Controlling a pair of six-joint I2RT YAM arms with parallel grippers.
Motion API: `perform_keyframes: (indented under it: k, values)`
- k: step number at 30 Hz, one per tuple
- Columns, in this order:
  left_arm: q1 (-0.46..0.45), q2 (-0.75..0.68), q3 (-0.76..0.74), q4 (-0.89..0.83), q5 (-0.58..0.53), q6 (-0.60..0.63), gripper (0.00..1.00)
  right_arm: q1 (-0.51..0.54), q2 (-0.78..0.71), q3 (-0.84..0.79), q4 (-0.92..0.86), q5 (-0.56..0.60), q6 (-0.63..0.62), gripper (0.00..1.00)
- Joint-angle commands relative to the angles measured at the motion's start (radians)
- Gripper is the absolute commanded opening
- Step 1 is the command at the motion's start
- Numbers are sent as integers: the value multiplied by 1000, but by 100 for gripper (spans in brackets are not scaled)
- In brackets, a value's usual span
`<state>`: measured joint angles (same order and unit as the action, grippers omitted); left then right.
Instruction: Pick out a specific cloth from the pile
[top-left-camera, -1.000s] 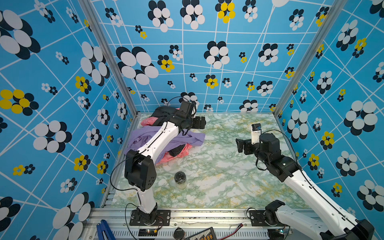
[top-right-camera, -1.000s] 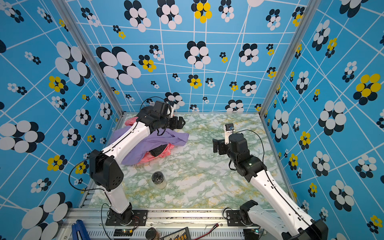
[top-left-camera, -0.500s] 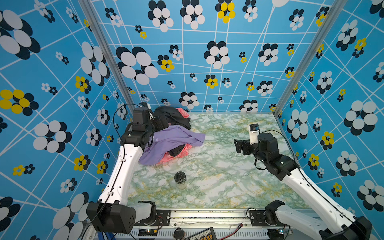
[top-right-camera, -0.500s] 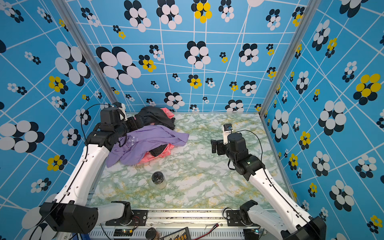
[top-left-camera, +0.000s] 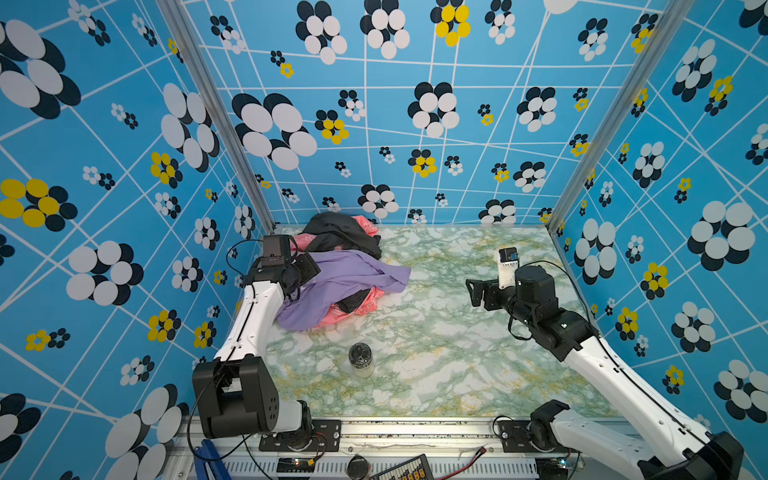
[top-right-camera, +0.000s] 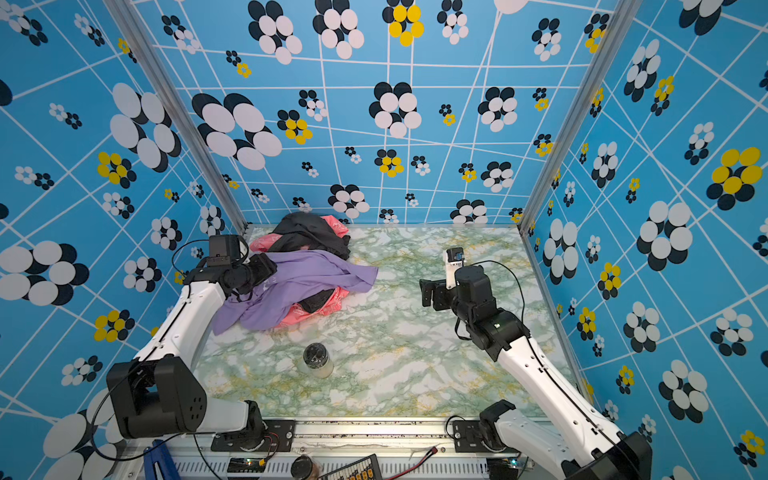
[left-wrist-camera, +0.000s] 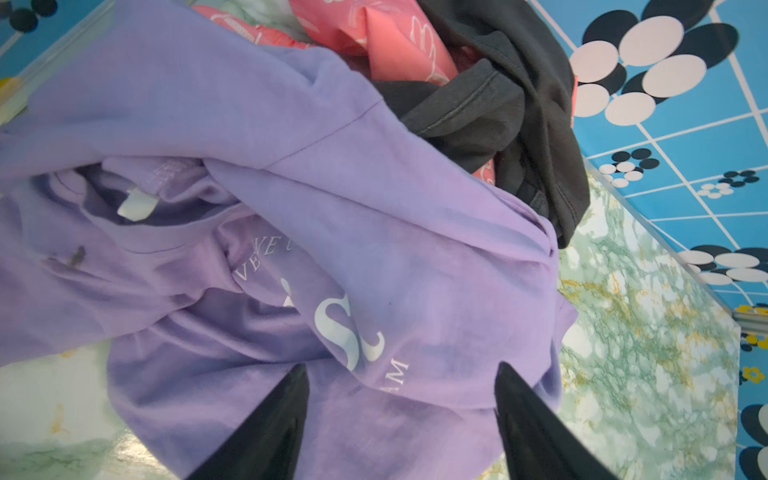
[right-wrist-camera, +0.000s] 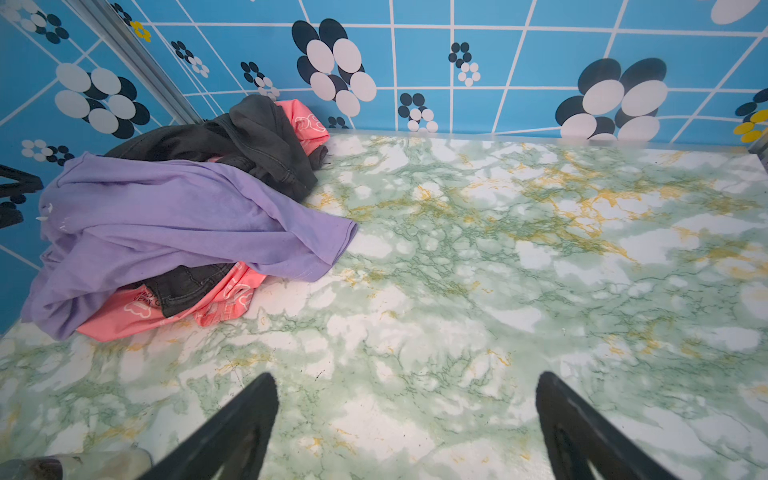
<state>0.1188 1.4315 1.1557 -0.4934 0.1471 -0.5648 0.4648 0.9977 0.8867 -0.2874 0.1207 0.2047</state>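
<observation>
Nearest us the jar (top-left-camera: 360, 359) stands alone on the marble table (top-left-camera: 436, 332), untouched. Beyond it the right gripper (top-left-camera: 473, 291) hovers over bare tabletop, well apart from the pile (top-left-camera: 336, 235), its jaws spread wide just as they were a second ago. The change is on the other side. The left gripper (left-wrist-camera: 401, 368), which a second ago reached across the pile, has moved toward the side wall and is now at the pile's left edge. Its fingers are apart, with nothing clamped between them. Right in front of them lies the cloth (top-left-camera: 349, 274), lilac with white lettering, draped over the near half of the pile, with black and coral garments showing under and behind it. We judge a pinch on the lilac fabric is being lined up, and the lift is not yet done
</observation>
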Motion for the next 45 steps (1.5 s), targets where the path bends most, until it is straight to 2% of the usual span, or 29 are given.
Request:
perform_keyframes:
  k: [1,3,5,7,8,10,16,20,24,30,39,45]
  values:
    - [11,31,-14,46,10,-25,61,9,-15,26,15,-13,21,99]
    - [12,51,-22,67,12,-27,49,9,-13,25,17,-15,25,99]
    - [16,68,-15,80,22,-26,28,9,-13,26,16,-16,27,99]
    - [18,69,9,81,41,-27,13,9,-16,26,11,-14,27,99]
    - [17,64,23,81,47,-26,7,9,-19,25,8,-12,26,99]
    - [16,40,47,83,50,-30,2,11,-23,19,5,-8,23,99]
    - [-9,-48,176,67,33,-25,0,10,-30,5,-2,-2,18,99]
    - [-59,-64,322,14,21,-20,0,8,-29,12,9,-6,25,99]
    - [-140,-62,449,-2,10,-13,0,9,-24,34,14,-16,35,99]
    - [-310,-13,643,0,16,40,0,11,-3,83,33,-60,63,99]
    - [-573,209,998,-31,67,155,0,17,7,133,48,-63,77,99]
    - [-748,482,1308,-118,83,212,0,21,-20,136,48,-11,75,99]
